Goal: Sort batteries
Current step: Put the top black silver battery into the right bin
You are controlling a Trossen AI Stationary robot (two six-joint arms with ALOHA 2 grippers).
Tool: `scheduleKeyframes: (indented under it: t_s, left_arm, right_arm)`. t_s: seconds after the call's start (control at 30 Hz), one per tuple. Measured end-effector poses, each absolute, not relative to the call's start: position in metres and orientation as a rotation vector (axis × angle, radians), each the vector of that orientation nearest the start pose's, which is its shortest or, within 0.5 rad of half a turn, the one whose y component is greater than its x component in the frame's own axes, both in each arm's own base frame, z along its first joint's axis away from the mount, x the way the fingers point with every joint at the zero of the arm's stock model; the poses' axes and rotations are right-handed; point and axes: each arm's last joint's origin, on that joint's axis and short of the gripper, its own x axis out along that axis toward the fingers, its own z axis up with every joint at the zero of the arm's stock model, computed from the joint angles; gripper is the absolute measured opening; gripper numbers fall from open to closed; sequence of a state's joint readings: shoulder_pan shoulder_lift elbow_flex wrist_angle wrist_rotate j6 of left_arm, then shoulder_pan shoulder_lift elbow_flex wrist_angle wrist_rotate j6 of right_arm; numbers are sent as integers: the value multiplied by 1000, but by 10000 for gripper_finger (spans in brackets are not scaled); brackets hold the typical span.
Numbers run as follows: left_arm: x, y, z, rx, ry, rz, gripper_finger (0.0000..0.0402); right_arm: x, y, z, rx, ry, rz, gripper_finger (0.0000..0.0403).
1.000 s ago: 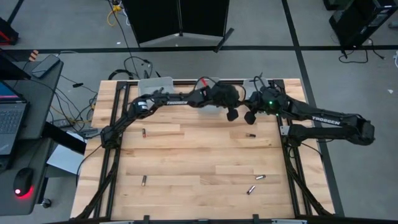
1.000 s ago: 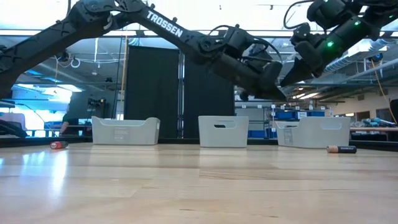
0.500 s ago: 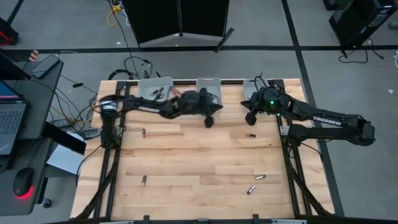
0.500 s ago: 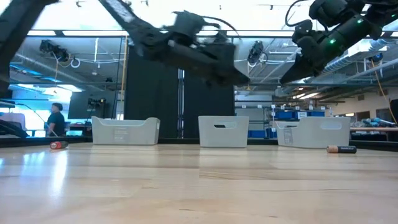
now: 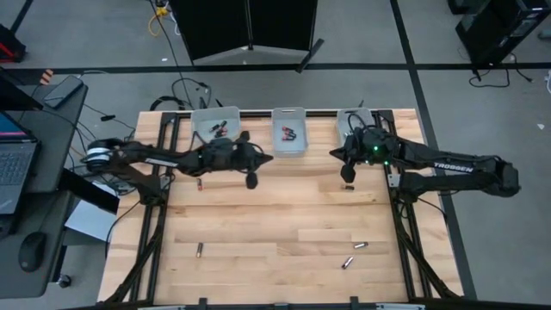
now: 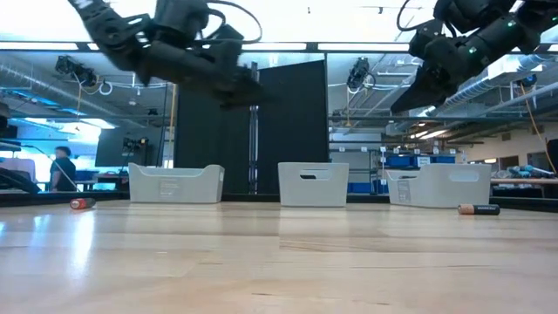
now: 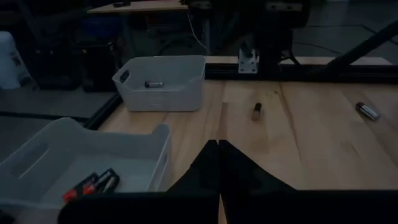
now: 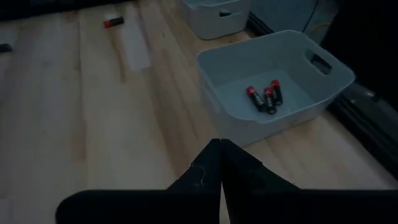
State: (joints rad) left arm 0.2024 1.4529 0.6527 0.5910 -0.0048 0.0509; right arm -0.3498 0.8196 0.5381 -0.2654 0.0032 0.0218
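Hovering above the far half of the desk (image 5: 275, 215), both grippers have their fingers closed and hold nothing. The left gripper (image 5: 252, 181) hangs over the left-centre boards, just near of the far row of bins, its fingers (image 7: 217, 163) pressed together in the left wrist view. The right gripper (image 5: 348, 175) hangs near the far right corner, its fingers (image 8: 219, 163) likewise together.

Three translucent bins line the far edge: the left bin (image 5: 215, 123), the middle bin (image 5: 289, 131) and the right bin (image 5: 354, 122), the last partly under the right arm. The left bin and the middle bin each hold a few black batteries with red ends; three batteries (image 8: 265, 97) show on a bin floor in the right wrist view, and one battery (image 7: 153, 84) lies in the far bin of the left wrist view.

Loose batteries lie well apart on the boards: one (image 5: 200, 183) near the left edge just beside the left arm, one (image 5: 347, 186) right below the right gripper, one (image 5: 200, 250) at near left, and two at near right (image 5: 359, 245) (image 5: 348, 262). The middle of the desk, between these, is bare wood, with wide room toward the near edge.
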Motion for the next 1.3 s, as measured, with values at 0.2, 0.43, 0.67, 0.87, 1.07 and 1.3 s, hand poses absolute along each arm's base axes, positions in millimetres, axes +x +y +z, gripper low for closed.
scheduleKeyframes:
  t_s: [0.2, 0.43, 0.67, 0.87, 1.07, 1.3]
  left_arm:
    - [271, 56, 205, 19, 224, 201, 3]
    - [271, 56, 205, 24, 218, 199, 4]
    - [271, 56, 205, 26, 213, 197, 4]
    - [271, 56, 206, 57, 206, 196, 4]
    - [271, 57, 205, 55, 223, 198, 4]
    - [270, 57, 204, 52, 226, 199, 4]
  right_arm:
    - [166, -44, 231, 198, 583, -288, 25]
    - [163, -15, 223, 313, 729, -195, 38]
    - [163, 18, 229, 378, 893, -106, 39]
    - [163, 55, 218, 388, 1038, 8, 44]
    - [160, 94, 200, 446, 1203, 37, 100]
    - [152, 134, 178, 390, 1324, 103, 187]
